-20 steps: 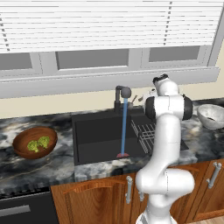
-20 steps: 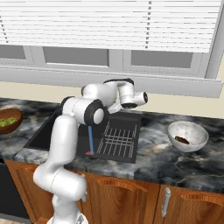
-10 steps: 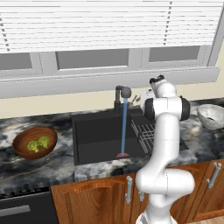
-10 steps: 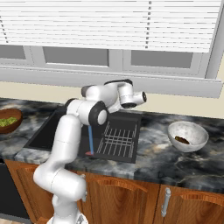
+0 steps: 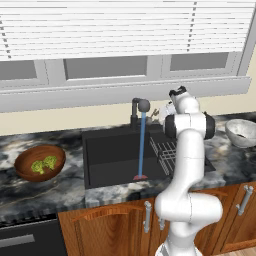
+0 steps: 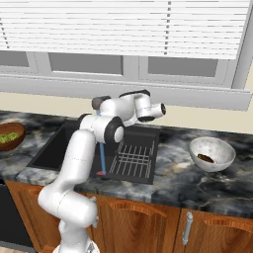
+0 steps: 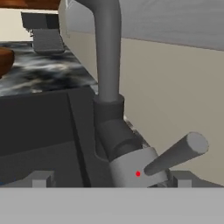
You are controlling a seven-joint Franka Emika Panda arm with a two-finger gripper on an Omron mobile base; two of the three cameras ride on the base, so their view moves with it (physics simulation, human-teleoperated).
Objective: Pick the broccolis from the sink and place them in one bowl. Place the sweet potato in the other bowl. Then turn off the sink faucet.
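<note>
Last step: faucet shutoff, water running.

Broccolis (image 5: 43,164) sit in the wooden bowl (image 5: 22,167), sweet potato (image 6: 205,158) in the grey bowl (image 6: 225,150), so we judge only the faucet (image 5: 140,107) is left. Our hand (image 7: 111,180) is fully open, holding nothing, right up at the faucet base with the lever (image 7: 177,153) just beside it. Next we need to push that lever until the stream (image 5: 141,145) into the sink (image 5: 105,157) stops.

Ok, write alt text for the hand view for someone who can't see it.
Close-up of the sink faucet, its dark grey neck rising from a paler base with a small red dot, and its thin lever sticking out to the right. The hand's open fingertips rise at the bottom on either side of the base, with the black sink to the left.
</note>
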